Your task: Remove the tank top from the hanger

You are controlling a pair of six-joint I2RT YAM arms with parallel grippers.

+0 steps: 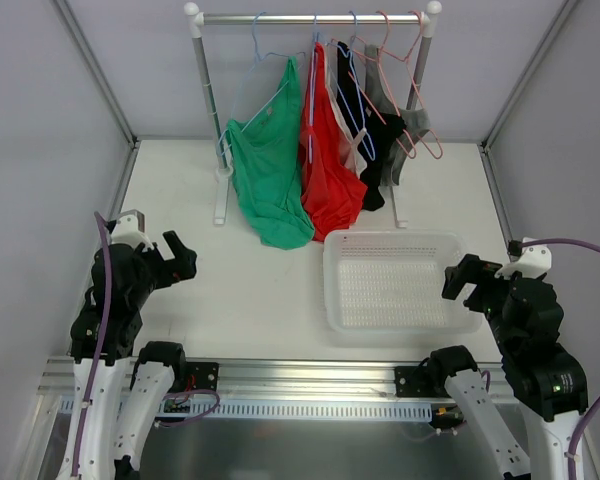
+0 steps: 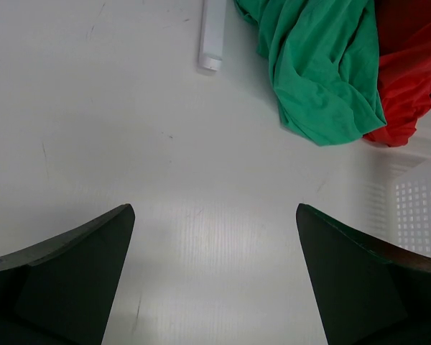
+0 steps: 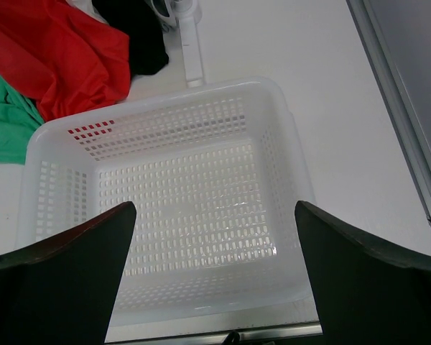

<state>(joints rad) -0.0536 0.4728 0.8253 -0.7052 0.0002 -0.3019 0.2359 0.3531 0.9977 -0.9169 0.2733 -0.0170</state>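
Observation:
A green tank top (image 1: 268, 172) hangs on a light blue hanger (image 1: 259, 55) at the left of a white clothes rail (image 1: 310, 17). A red top (image 1: 328, 160), a black one (image 1: 368, 125) and a grey one (image 1: 412, 125) hang beside it. The green top's hem (image 2: 323, 65) and the red one (image 2: 409, 72) show in the left wrist view. My left gripper (image 1: 175, 262) is open and empty over the table, near and left of the rail. My right gripper (image 1: 462, 280) is open and empty at the right edge of the white basket (image 1: 392, 240).
The white perforated basket (image 3: 158, 108) sits on the table in front of the rail, right of centre. The rail's feet (image 2: 212, 36) rest on the table. Grey walls close the left, right and back. A metal frame runs along the near edge.

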